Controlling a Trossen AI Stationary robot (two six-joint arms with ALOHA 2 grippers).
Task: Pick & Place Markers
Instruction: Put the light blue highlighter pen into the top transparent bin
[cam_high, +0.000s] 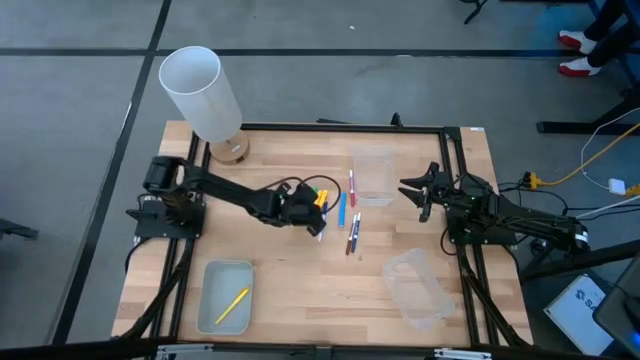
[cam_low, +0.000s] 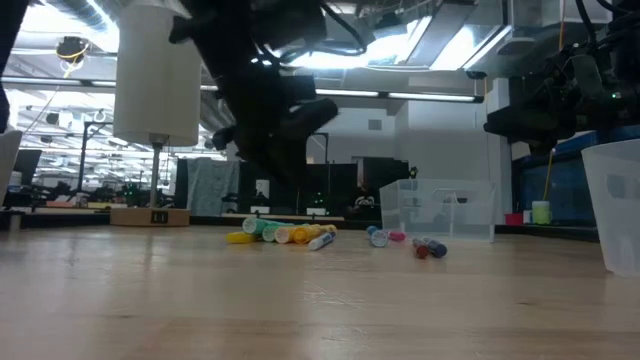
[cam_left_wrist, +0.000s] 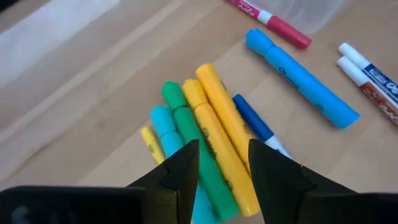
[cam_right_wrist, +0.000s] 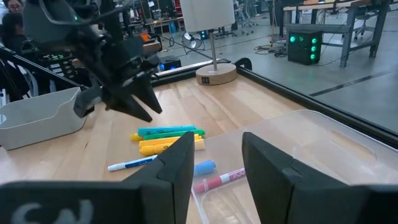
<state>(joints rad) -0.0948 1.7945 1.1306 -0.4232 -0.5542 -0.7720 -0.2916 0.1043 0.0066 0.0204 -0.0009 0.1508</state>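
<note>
The left tool (cam_left_wrist: 222, 167) is hovering with fingers spread over the heap of markers (cam_high: 322, 197) at the centre of the tabletop (cam_high: 300, 280), gripping nothing. A lone yellow marker (cam_high: 232, 305) is lying in the clear tray (cam_high: 207, 290) at lower left. The right tool (cam_high: 418, 193) is waiting at right, fingers parted and empty.

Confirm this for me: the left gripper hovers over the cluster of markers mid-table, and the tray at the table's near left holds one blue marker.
Not quite. The left gripper does hover over the cluster of markers mid-table, but the single marker in the near-left tray is yellow, not blue. The high view shows it lying diagonally in the tray.
</note>
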